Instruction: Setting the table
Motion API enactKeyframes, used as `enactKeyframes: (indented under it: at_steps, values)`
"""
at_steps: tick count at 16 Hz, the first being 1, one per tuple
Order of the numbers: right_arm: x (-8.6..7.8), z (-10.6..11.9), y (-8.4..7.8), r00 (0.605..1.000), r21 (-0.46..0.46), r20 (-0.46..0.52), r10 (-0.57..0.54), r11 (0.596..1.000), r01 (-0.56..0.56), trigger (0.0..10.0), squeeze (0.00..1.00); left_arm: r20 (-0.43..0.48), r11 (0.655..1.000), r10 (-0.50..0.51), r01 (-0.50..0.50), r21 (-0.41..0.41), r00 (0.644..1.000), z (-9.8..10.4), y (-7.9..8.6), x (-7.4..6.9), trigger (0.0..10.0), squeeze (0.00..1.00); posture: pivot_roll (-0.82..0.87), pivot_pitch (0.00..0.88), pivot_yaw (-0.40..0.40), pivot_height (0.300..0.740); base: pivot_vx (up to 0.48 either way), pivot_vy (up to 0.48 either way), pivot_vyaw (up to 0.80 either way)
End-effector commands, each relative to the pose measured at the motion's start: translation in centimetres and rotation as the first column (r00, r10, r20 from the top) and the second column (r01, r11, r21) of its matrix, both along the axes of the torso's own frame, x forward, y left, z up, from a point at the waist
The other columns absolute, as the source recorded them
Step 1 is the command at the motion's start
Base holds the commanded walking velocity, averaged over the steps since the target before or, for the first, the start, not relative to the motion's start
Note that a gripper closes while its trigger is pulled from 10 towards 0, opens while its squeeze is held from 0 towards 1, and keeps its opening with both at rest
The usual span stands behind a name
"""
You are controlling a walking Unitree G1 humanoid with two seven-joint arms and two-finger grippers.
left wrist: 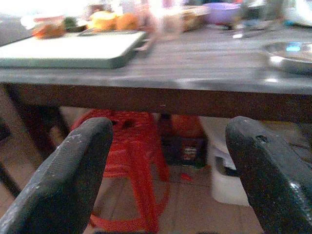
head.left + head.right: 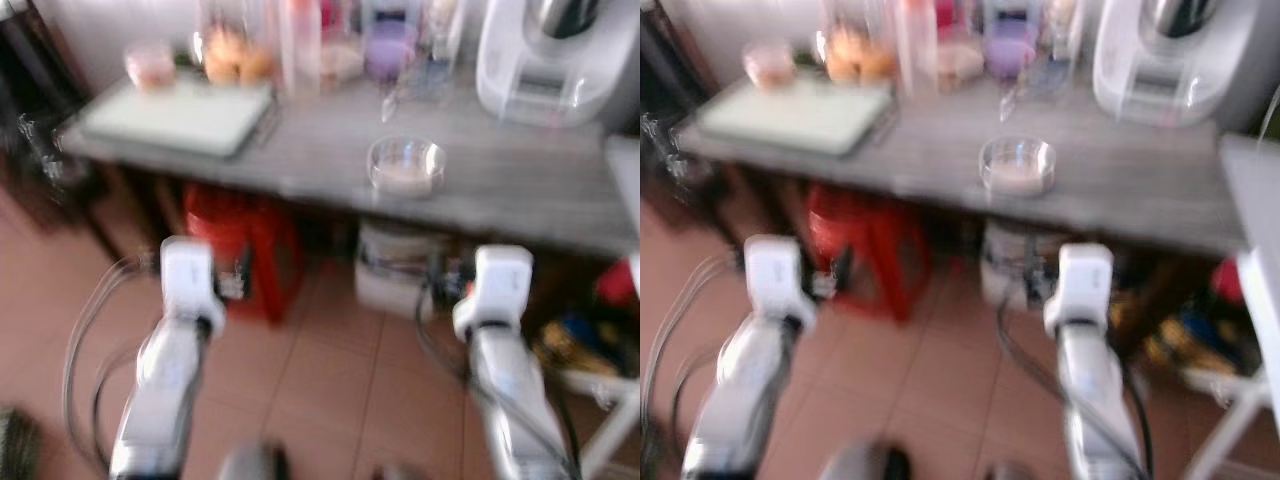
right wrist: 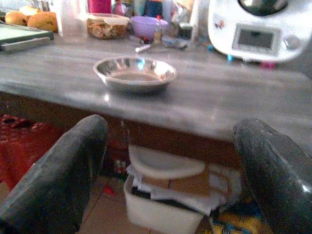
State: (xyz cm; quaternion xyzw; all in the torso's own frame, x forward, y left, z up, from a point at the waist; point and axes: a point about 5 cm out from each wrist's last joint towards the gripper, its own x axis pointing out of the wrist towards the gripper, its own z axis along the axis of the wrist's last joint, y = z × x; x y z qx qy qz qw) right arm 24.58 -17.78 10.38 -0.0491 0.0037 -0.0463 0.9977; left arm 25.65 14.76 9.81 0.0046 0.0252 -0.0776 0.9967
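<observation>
A shallow metal bowl [image 2: 405, 165] stands near the front edge of the grey table [image 2: 500, 190], with nothing in it; the right wrist view shows the bowl [image 3: 135, 73] straight ahead. My right gripper [image 3: 170, 165] is open, held just below and in front of the table edge. My left gripper [image 1: 168, 161] is also open, lower than the tabletop [image 1: 195, 53], facing the space under it. Nothing sits between either pair of fingers. The head views are blurred.
A pale green cutting board [image 2: 180, 115] lies at the table's left. Jars, oranges [image 2: 235, 62], a purple bowl [image 2: 390, 50] and a white kitchen machine [image 2: 550, 55] line the back. Under the table stand a red stool [image 2: 245, 255] and a white bin [image 3: 165, 195]. The floor is tiled.
</observation>
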Motion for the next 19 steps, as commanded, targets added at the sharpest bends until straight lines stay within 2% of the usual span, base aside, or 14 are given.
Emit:
enactKeyframes:
  at_steps: [1, 4, 7, 8, 12, 19]
  values:
    - [-0.1, -0.2, -0.1, 1.0, 0.038, -0.012, -0.019, 0.999, 0.019, 10.0, 0.0, 0.004, 1.0, -0.017, 0.017, -0.008, 1.0, 0.3, 0.1, -0.1, 10.0, 0.0, 0.02, 0.0, 0.035, 0.74, 0.0, 0.0, -0.8]
    - [0.0, -0.1, 0.4, 1.0, 0.047, -0.011, -0.009, 0.999, 0.009, 10.0, 0.0, 0.034, 0.997, -0.071, 0.072, -0.035, 0.997, 0.5, -0.7, -0.4, 10.0, 0.0, 0.02, 0.0, 0.024, 0.74, 0.0, 0.0, -0.8]
    - [1.0, 0.7, 0.6, 1.0, 0.038, 0.019, 0.024, 0.999, -0.024, 10.0, 0.0, 0.059, 0.998, -0.059, 0.061, -0.025, 0.996, 1.1, -1.4, 0.2, 10.0, 0.0, 0.01, 0.0, 0.006, 0.74, 0.0, 0.0, -0.8]
    - [1.4, 1.1, 0.5, 0.999, 0.037, 0.032, 0.038, 0.999, -0.039, 10.0, 0.0, 0.073, 0.996, -0.082, 0.084, -0.029, 0.994, 1.3, -1.5, 0.3, 10.0, 0.0, 0.01, 0.0, 0.001, 0.74, 0.0, 0.0, -0.64]
    - [1.2, 1.1, 0.2, 0.999, 0.017, 0.023, 0.043, 0.999, -0.043, 10.0, 0.0, 0.061, 0.995, -0.09, 0.093, -0.039, 0.994, 0.9, -1.6, -0.2, 10.0, 0.0, 0.0, 0.0, -0.007, 0.74, 0.0, -0.24, 0.0]
    - [1.7, 1.5, 0.4, 0.998, 0.034, 0.04, 0.055, 0.998, -0.056, 10.0, 0.0, 0.069, 0.994, -0.09, 0.094, -0.048, 0.994, 1.1, -1.7, 0.0, 10.0, 0.0, 0.0, 0.0, -0.005, 0.74, 0.0, -0.354, 0.0]
